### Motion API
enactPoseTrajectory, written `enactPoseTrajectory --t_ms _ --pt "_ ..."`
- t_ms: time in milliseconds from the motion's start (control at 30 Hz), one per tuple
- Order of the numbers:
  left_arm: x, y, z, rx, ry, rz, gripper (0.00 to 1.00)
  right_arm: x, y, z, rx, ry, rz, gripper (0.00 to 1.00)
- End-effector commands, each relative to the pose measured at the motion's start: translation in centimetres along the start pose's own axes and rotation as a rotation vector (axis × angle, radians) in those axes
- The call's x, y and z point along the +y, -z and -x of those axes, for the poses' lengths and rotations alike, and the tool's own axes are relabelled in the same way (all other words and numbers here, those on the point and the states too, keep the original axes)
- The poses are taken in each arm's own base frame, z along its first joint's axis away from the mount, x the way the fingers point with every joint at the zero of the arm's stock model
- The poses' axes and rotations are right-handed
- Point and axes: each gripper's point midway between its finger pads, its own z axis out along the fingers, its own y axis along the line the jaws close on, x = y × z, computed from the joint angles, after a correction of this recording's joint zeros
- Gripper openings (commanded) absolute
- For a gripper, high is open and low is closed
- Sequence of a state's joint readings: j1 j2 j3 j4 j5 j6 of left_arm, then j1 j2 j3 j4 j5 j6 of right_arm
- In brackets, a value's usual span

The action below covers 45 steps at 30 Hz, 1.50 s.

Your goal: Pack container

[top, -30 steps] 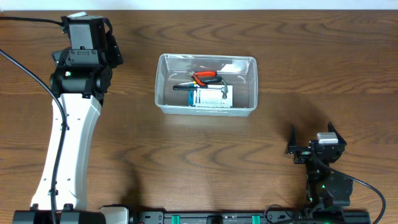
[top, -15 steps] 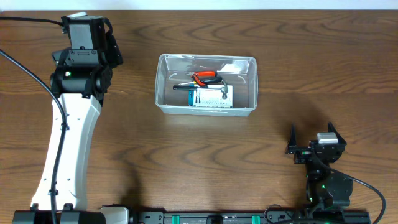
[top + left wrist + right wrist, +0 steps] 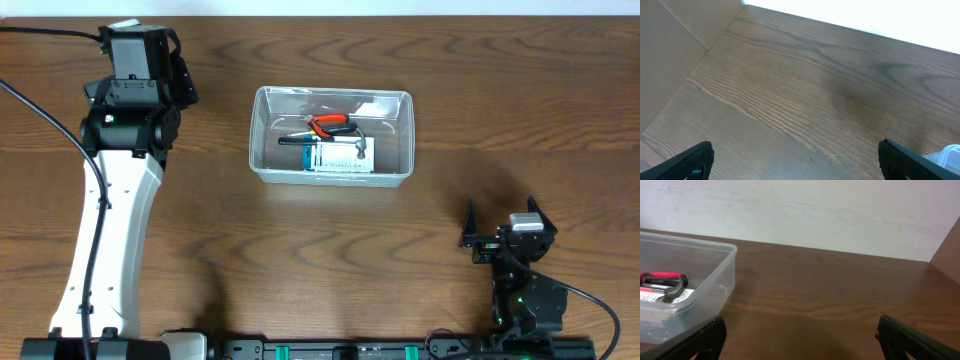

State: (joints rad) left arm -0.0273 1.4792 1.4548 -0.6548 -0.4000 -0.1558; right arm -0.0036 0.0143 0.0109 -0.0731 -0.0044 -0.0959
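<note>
- Two grippers are in view, both w/ fingers spread wide and nothing between them.
- Left gripper (image 3: 795,162): black fingertips (image 3: 687,161) show at the lower L and R corners of the left wrist view. Only bare tabletop lies between them. White arm reaches to the far-L part of the table, well apart from the container.
- Right gripper (image 3: 800,341): released. Dark fingertips (image 3: 695,342) sit at the lower corners of the right wrist view, w/ bare wood between. In the overhead view it is at the near-R part of the table, clear of the container.
- Clear rectangular plastic container w/ rounded corners and a rim (image 3: 330,178): upright on the dark wood-grain table (image 3: 480,90), approx. mid-table toward the far edge, long side running L–R. Neither gripper touches it.
- Right wrist view: container is at the L edge of frame, ahead of the L fingertip. Left wrist view: only one corner of it shows, at the lower R.
- Contents, all inside the container:
- Red-handled pliers (image 3: 328,123), toward the far wall.
- Slim black tool (image 3: 292,140), L of ctr. Type cannot be told.
- Small blue-and-white box (image 3: 340,157), flat on the floor near the front wall, partly under the tools.
- Pale wall (image 3: 805,215) stands behind the far table edge.
</note>
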Motion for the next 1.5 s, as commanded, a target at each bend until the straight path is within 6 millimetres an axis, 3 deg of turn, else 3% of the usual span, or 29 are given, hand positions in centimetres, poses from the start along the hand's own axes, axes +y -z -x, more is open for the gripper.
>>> enactPoseTrajectory --t_ms 0,67,167,300,500,600,700,800,933,1333,1467 --pt "1.3 2.2 1.5 -0.060 0.025 0.010 0.98 0.1 0.0 0.0 -0.006 0.014 0.005 0.99" --pt "2.1 4.3 2.4 -0.111 0.052 -0.002 0.98 0.1 0.0 0.0 -0.006 0.014 0.005 0.99" --pt "4.1 9.0 4.1 -0.224 0.109 -0.027 0.98 0.1 0.0 0.0 -0.006 0.014 0.005 0.99" --pt "8.7 17.3 5.7 -0.430 0.223 -0.023 0.98 0.1 0.0 0.0 -0.006 0.014 0.005 0.99" --pt "13.2 28.5 3.5 -0.666 0.324 -0.168 0.98 0.1 0.0 0.0 -0.006 0.014 0.004 0.99" --pt "14.9 32.0 1.3 -0.732 0.348 -0.213 0.98 0.1 0.0 0.0 -0.006 0.014 0.005 0.99" --pt "16.0 33.4 -1.0 -0.752 0.357 -0.220 0.98 0.1 0.0 0.0 -0.006 0.014 0.005 0.99" --pt "16.4 33.2 -3.1 -0.758 0.359 -0.221 0.98 0.1 0.0 0.0 -0.006 0.014 0.005 0.99" --pt "15.8 30.8 -5.9 -0.720 0.350 -0.217 0.98 0.1 0.0 0.0 -0.006 0.014 0.005 0.99" --pt "10.5 17.0 -12.7 -0.566 0.488 -0.248 0.98 0.1 0.0 0.0 -0.006 0.014 0.005 0.99" --pt "8.9 13.4 -14.6 -0.533 0.558 -0.272 0.98 0.1 0.0 0.0 -0.006 0.014 0.004 0.99"
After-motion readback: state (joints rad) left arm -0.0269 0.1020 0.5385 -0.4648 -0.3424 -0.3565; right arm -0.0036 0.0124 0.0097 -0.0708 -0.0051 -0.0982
